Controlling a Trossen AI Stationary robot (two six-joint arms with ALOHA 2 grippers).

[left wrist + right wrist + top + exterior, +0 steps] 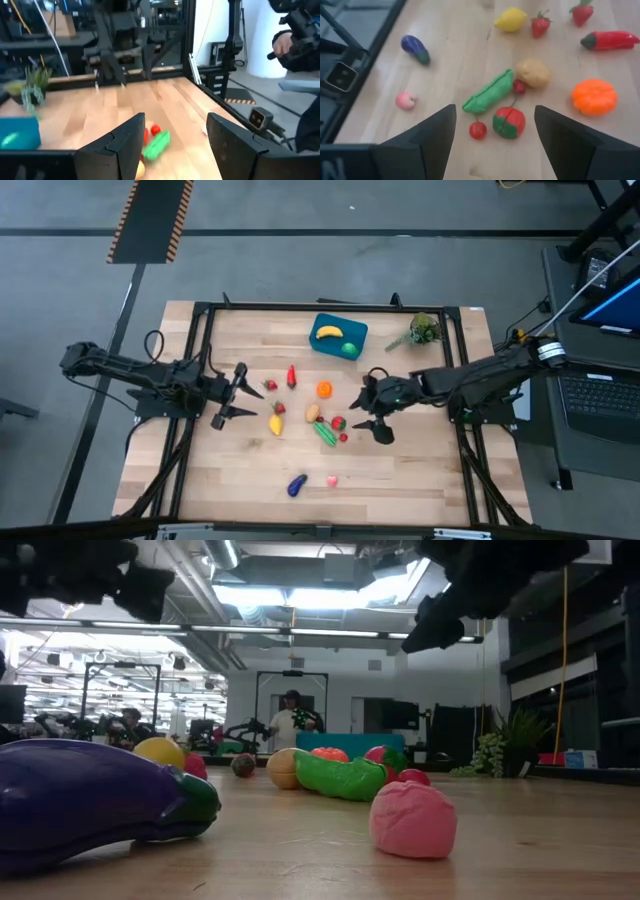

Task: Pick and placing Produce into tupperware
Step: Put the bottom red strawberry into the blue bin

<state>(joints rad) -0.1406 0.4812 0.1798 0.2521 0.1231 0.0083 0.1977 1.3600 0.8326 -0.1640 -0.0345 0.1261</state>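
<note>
purple eggplant and pink peach lie closest; right gripper hangs spread above the pea pod, left gripper spread too.

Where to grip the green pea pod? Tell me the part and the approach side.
Grip the pea pod across its narrow middle, coming straight down from above. It lies flat and long on the table, so its thin width should fit between the open fingers of the right end effector. Turn the fingers crosswise to its length, clear of the potato and tomato close beside it.
</note>
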